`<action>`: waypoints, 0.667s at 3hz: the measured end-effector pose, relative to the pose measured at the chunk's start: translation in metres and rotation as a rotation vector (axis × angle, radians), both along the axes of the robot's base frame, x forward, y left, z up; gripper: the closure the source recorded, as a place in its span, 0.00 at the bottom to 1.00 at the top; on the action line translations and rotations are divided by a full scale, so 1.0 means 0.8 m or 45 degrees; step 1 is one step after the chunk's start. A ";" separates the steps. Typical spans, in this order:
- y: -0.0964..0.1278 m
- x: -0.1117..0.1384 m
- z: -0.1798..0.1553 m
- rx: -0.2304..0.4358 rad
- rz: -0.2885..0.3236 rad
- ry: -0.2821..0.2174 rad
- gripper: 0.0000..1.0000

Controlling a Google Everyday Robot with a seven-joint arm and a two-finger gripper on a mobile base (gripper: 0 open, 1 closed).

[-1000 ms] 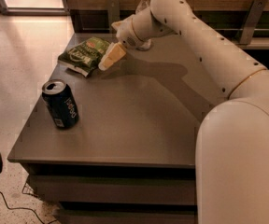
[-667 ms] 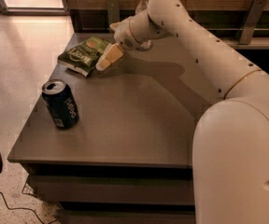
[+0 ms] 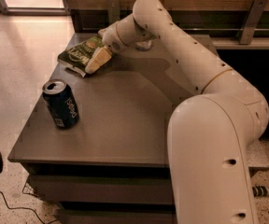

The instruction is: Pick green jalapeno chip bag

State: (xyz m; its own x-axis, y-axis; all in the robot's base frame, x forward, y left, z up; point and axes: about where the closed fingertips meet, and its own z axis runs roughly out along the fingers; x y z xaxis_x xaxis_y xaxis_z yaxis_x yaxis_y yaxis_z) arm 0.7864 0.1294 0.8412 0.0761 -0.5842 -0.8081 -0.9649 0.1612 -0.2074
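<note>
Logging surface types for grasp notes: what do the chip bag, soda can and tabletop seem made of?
The green jalapeno chip bag: likely thin plastic film, crinkled, glossy. The soda can: metal, shiny rim, printed dark blue wall. The table: matte grey-brown top, material unclear. The claw is down at the bag.

Grey table (image 3: pixel 125 115) carries green jalapeno chip bag (image 3: pixel 80 54) flat at its far left corner. Dark blue soda can (image 3: pixel 60 104) upright near left edge. Gripper (image 3: pixel 97 60) at the bag's right edge.
</note>
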 end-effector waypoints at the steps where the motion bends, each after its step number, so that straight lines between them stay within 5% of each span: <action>1: 0.002 -0.001 -0.001 0.000 0.004 0.001 0.19; 2: 0.007 -0.002 -0.005 -0.001 0.010 0.006 0.49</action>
State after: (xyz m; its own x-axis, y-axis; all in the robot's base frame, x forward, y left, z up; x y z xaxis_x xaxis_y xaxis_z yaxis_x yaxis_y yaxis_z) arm 0.7847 0.1348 0.8370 0.0767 -0.5840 -0.8082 -0.9672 0.1534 -0.2026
